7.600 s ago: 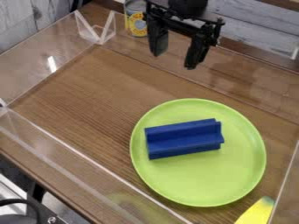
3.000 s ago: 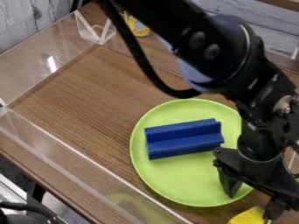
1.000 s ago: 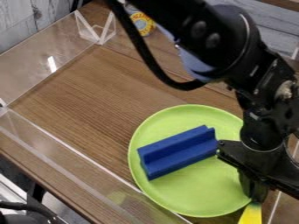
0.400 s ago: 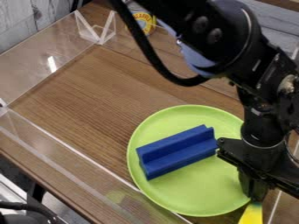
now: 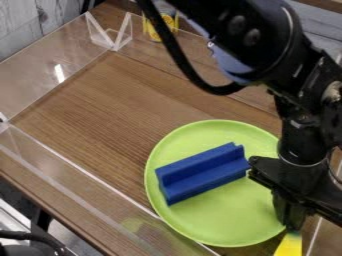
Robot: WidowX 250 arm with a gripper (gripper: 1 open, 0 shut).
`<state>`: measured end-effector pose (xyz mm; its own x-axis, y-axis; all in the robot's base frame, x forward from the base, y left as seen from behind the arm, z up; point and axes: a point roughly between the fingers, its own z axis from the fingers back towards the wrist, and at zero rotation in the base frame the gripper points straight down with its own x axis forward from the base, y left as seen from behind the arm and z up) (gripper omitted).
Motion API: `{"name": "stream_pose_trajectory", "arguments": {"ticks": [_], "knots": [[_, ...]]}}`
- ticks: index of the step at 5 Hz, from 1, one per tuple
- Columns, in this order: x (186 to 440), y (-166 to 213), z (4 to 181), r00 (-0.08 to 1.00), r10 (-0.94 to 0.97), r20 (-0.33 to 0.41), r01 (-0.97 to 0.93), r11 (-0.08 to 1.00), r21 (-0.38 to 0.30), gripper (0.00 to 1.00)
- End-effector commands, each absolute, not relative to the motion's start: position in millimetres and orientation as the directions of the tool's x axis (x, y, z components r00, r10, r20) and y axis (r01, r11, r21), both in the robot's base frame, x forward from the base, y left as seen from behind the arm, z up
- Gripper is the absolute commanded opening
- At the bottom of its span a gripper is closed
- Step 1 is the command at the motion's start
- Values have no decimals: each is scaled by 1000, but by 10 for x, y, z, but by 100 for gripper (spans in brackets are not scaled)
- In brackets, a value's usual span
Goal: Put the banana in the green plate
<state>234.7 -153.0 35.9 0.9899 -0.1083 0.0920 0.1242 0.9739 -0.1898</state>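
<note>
1. Yellow shows only as a sliver at the bottom right edge of the view: the banana [image 5: 290, 245] lies just off the plate's [image 5: 187, 215] right rim, mostly hidden under the gripper [image 5: 293, 220] and cut off by the frame. How much of it is caught cannot be judged from here.

2. Gripper jaws are together and pointing steeply down at the banana's near end. Whether they are clamped on it or have merely closed above or beside it, I cannot tell. If the hold is only on the tip, the smooth skin may slip out on the lift.

3. A lopsided hold would let the banana swing or pivot as it rises, and it could drop onto the wood [image 5: 120, 110] short of the plate.

4. The block [image 5: 202, 173] lies across the plate's middle, taking much of the room. A banana set down on it may roll off or come to rest leaning over the rim. The bare green near the front rim looks the safer spot.

5. The plate looks light and lies loose on the wood. A low sideways move may catch its rim and push it.

6. The clear wall [image 5: 327, 215] stands close at the right. The arm has little room there, and a bump could shake the hold.
</note>
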Motion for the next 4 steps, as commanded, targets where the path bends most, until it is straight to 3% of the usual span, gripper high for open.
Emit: {"name": "stream_pose_trajectory", "arguments": {"ticks": [1,2,4], "knots": [[2465,-1553,471,986,-108,130,133,971,-199,0],[2478,-1549,450,985,-116,124,139,971,-196,100],[2470,-1564,351,987,-116,114,137,971,-197,100]]}}
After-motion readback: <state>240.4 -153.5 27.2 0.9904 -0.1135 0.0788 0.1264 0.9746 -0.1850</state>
